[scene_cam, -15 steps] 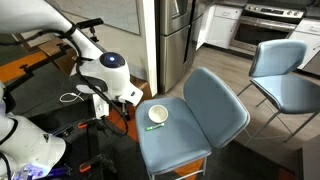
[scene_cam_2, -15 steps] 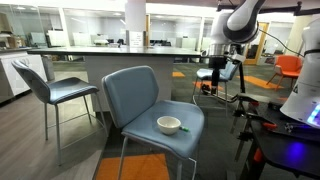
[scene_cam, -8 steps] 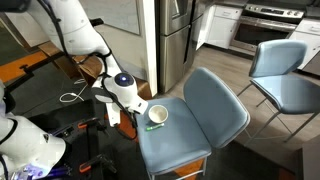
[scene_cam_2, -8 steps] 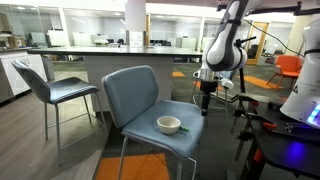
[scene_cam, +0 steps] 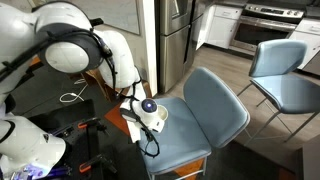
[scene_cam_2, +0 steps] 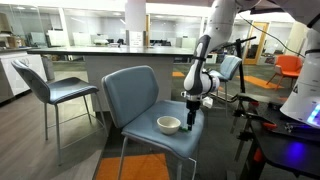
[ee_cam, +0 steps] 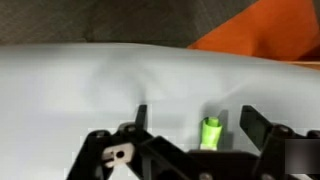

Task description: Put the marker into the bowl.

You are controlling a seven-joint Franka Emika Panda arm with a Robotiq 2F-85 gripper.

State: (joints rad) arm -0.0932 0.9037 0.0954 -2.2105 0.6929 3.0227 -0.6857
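Jaws spread, the black claw hangs just beside the small round white bowl, straddling the slim green marker on the blue padded chair, apparently to grasp it.

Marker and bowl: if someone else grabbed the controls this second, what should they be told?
The gripper is open and holds nothing, low over the blue chair seat.
The marker lies on the seat; the wrist view shows its green end between the open fingers, not gripped.
The bowl stands on the seat beside the gripper.
Done: the approach only.
Left: close on the marker, lift it, carry it over the bowl, release.
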